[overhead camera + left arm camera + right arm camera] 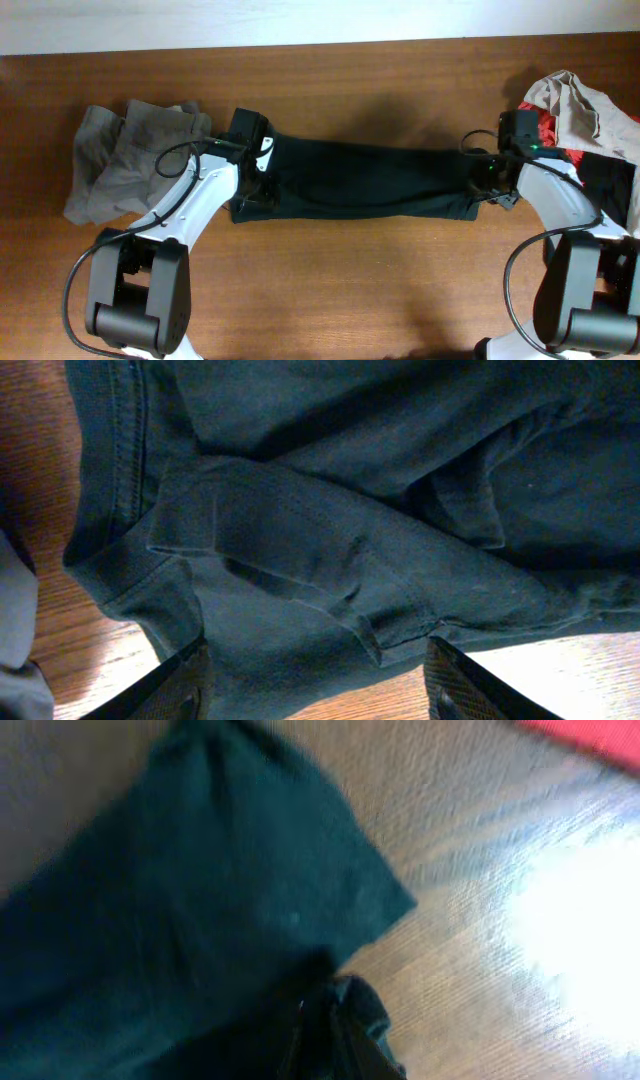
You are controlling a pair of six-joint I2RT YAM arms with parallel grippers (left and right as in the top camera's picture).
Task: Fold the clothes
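Observation:
A black garment lies folded in a long band across the middle of the table. My left gripper is over its left end. In the left wrist view the jaws are open, with the garment's seamed, folded fabric lying between and beyond them. My right gripper is at the garment's right end. In the blurred right wrist view its jaws look closed on the dark fabric, which rises off the wood.
Grey trousers lie crumpled at the left. A pile with beige, red and black pieces sits at the right edge, behind the right arm. A red scrap shows in the right wrist view. A white wall strip runs along the far edge.

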